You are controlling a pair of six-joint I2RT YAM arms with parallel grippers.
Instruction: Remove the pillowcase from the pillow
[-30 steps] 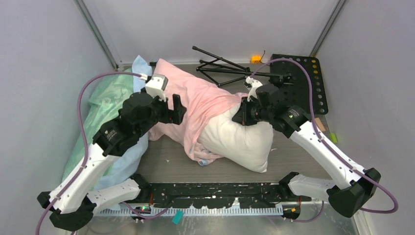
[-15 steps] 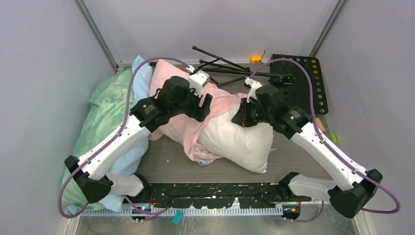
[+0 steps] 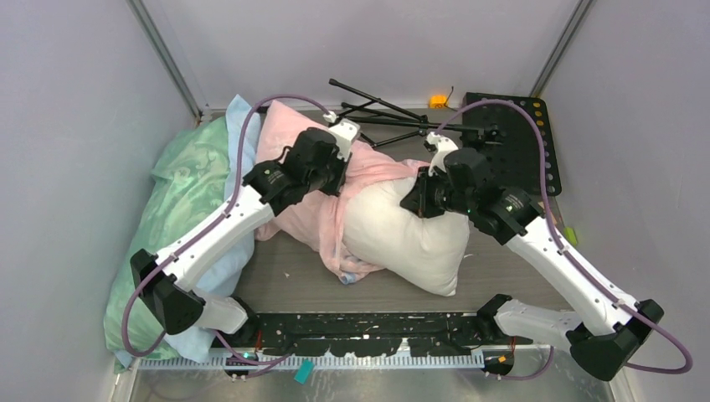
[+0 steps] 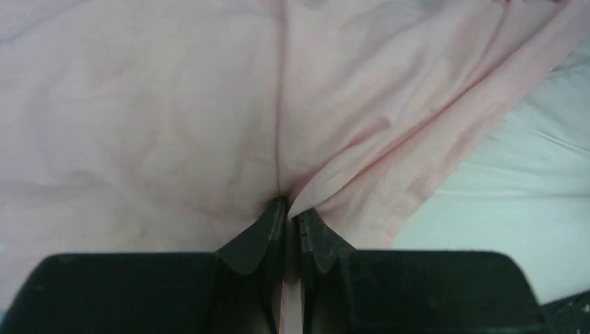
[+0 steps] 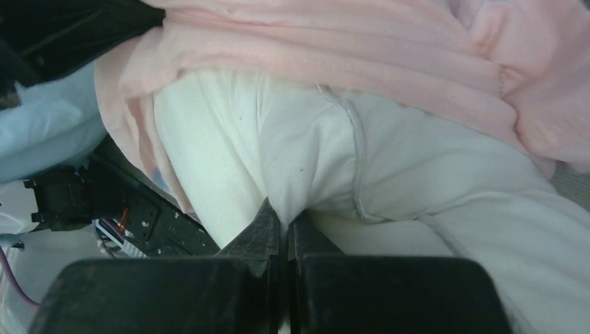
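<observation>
Pink pillowcase (image 3: pixel 331 226) lies bunched over the far, left end of the pillow (image 3: pixel 410 239), whose white near end sits bare on the surface (image 3: pixel 276 276). The left claw (image 4: pixel 289 209) is nearly closed, pinching a pillowcase fold. The right claw (image 5: pixel 284 216) is closed on a tuck of pillow cloth. Green bedding (image 3: pixel 180 193) and blue bedding (image 3: pixel 236 107) crowd the left side. A folded tripod (image 3: pixel 377 113) lies just behind, with a black holed plate (image 3: pixel 519 142) beside it.

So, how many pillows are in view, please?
2: the white pillow at centre, partly inside the pillowcase, and the green pillow at left; the blue bedding may hide another.
</observation>
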